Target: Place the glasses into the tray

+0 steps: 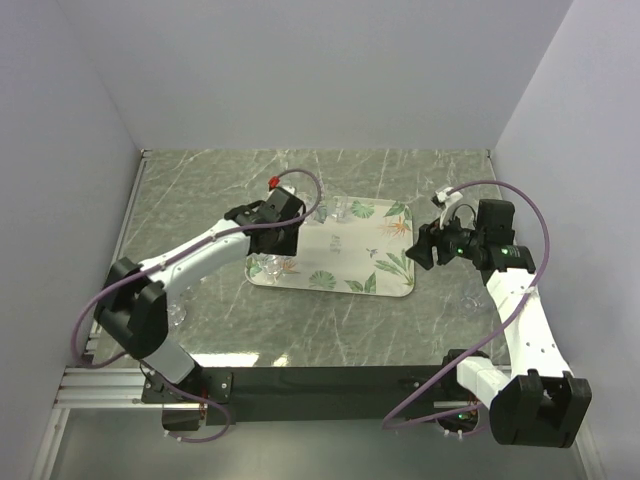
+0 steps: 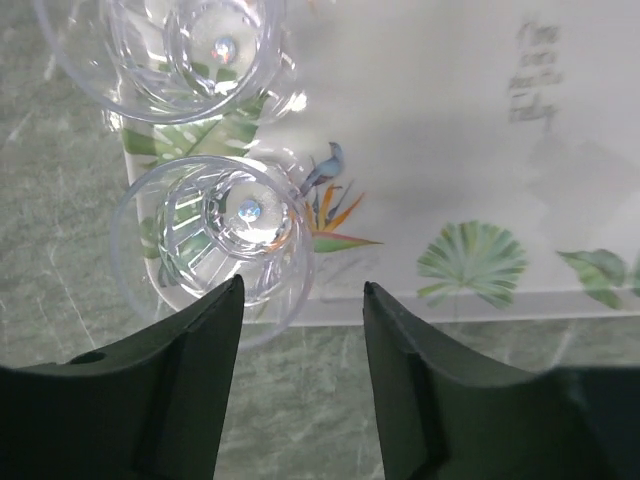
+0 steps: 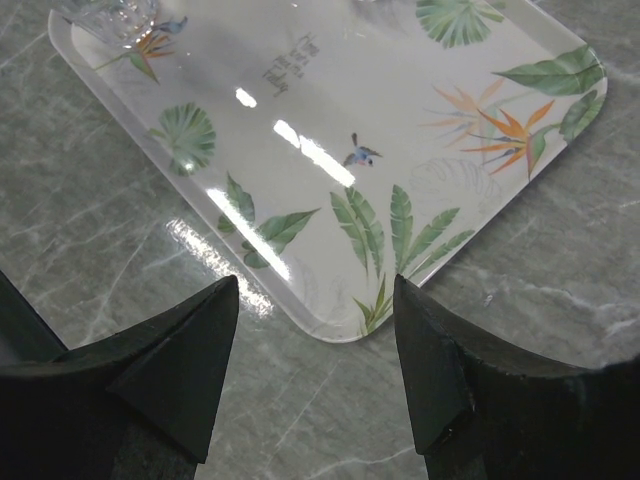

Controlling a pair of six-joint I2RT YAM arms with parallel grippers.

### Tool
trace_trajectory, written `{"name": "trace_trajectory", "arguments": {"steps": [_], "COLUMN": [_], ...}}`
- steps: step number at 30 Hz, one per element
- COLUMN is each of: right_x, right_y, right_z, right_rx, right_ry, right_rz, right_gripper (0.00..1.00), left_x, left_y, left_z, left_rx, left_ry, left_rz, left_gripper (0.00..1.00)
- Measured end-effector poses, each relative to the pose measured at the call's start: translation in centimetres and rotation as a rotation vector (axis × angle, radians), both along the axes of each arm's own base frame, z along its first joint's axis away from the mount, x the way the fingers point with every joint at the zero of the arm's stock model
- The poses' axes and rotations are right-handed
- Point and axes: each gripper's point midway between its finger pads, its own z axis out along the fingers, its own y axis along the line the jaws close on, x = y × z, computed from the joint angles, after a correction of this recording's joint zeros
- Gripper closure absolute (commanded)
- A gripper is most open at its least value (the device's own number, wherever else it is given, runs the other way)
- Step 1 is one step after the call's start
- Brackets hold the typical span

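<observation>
Left gripper (image 2: 300, 290) hangs parted and empty above a glass (image 2: 215, 240) at the tray (image 2: 450, 150) edge; right gripper (image 3: 316, 285) gapes empty.

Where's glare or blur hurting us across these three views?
Right wrist: bright light streaks glare off the glossy cream-white leaf-printed tray. Left wrist: the small clear drinking glasses show mostly as glints; the tray's lettering looks soft. Top external: even light, glasses barely visible, pale reflection on the grey-green marble table.

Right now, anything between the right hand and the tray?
Nothing visible. The right hand hangs open just off a corner of the tray, with only table between them. A glass stands at the tray's far corner, out of the way.
</observation>
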Motion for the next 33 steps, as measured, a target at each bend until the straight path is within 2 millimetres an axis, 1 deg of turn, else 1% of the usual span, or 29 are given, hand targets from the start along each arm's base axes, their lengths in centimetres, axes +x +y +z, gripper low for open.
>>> {"name": "trace_trajectory", "arguments": {"steps": [2, 3, 5, 7, 8, 9, 10, 11, 14, 15, 18, 23, 26, 28, 33], "right_x": [0.1, 0.1, 0.2, 0.3, 0.3, 0.3, 0.3, 0.3, 0.3, 0.4, 0.4, 0.6, 0.9, 1.4, 2.9], "right_y": [-0.2, -0.4, -0.7, -1.0, -1.1, -1.3, -1.4, -1.5, -1.8, -1.9, -1.9, -2.4, -3.1, -3.5, -4.7], "right_z": [0.0, 0.0, 0.0, 0.1, 0.1, 0.2, 0.1, 0.1, 0.2, 0.2, 0.3, -0.2, -0.3, -0.1, 0.6], "right_rx": [0.000, 0.000, 0.000, 0.000, 0.000, -0.001, -0.002, -0.003, -0.007, -0.008, -0.009, -0.034, -0.060, -0.073, -0.081], "right_ry": [0.000, -0.001, -0.002, -0.006, -0.009, -0.013, -0.016, -0.019, -0.026, -0.031, -0.033, -0.017, 0.000, -0.001, -0.005], "right_rz": [-0.008, -0.013, -0.024, -0.036, -0.041, -0.046, -0.050, -0.055, -0.066, -0.067, -0.069, -0.085, -0.113, -0.138, -0.230], "right_gripper": [0.30, 0.30, 0.30, 0.30, 0.30, 0.30, 0.30, 0.30, 0.30, 0.30, 0.30, 0.30, 0.30, 0.30, 0.30], "left_x": [-0.1, -0.1, -0.3, -0.6, -0.8, -0.9, -1.1, -1.3, -2.0, -2.3, -3.0, -4.3, -4.9, -5.0, -4.8], "left_y": [0.0, 0.0, 0.1, 0.4, 0.6, 0.7, 1.0, 1.5, 2.9, 3.6, 5.4, 8.0, 9.3, 10.1, 11.2], "left_z": [1.6, 2.8, 5.0, 7.6, 9.2, 10.1, 11.3, 12.3, 13.9, 14.1, 13.6, 11.2, 10.3, 10.4, 12.1], "left_rx": [-0.023, -0.044, -0.079, -0.117, -0.140, -0.150, -0.168, -0.176, -0.176, -0.166, -0.132, -0.082, -0.061, -0.051, -0.073], "left_ry": [-0.030, -0.055, -0.103, -0.164, -0.206, -0.231, -0.276, -0.311, -0.393, -0.414, -0.451, -0.484, -0.502, -0.522, -0.586], "left_rz": [-0.012, -0.019, -0.028, -0.041, -0.050, -0.057, -0.066, -0.074, -0.076, -0.072, -0.049, -0.012, 0.021, 0.048, 0.097], "left_gripper": [0.38, 0.33, 0.30, 0.27, 0.22, 0.20, 0.16, 0.11, 0.04, 0.04, 0.01, 0.01, 0.01, 0.01, 0.01]}}
